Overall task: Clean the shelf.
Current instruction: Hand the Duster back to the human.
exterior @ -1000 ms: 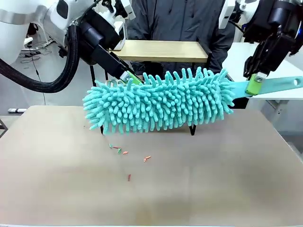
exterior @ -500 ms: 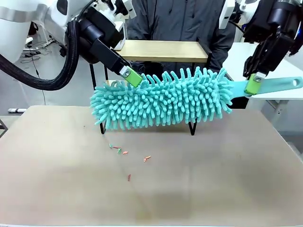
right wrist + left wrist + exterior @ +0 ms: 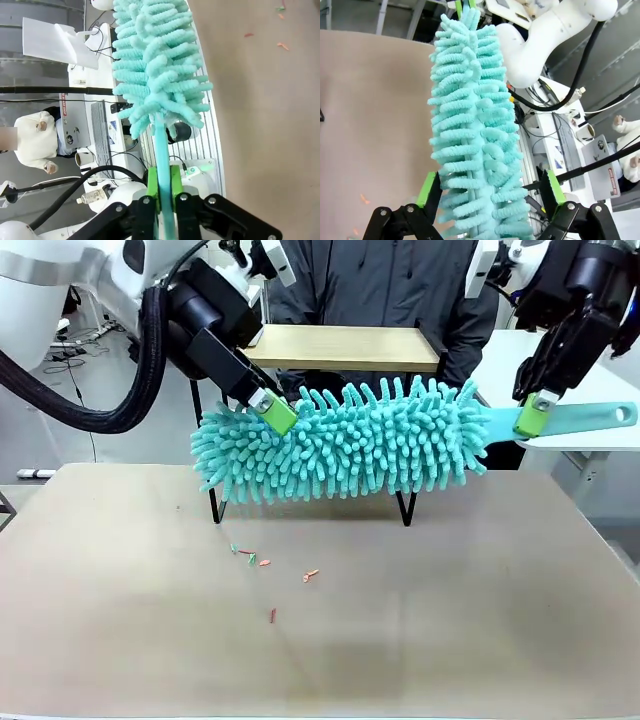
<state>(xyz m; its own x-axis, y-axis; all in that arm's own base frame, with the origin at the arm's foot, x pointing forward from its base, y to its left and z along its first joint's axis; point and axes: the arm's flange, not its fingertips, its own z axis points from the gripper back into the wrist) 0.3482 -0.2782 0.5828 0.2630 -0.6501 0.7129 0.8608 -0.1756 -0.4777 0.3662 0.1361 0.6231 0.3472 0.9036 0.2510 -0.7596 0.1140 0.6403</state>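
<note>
Right gripper (image 3: 535,415) pinched the duster (image 3: 340,445) handle; left gripper (image 3: 487,192) fingers were spread around the fluff.

- The duster (image 3: 340,445) hides the lower board of the shelf (image 3: 345,347).
- Bits (image 3: 262,562) on the desk (image 3: 400,620), at 7 o'clock of the duster, are too small to identify.

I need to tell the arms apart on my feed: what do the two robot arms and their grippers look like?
Both arms have glossy white rounded shells. The left arm carries a thick black corrugated cable hose looping beside it. The left gripper and right gripper are black, angular two-finger units with visible screws and bright green pads.
</note>
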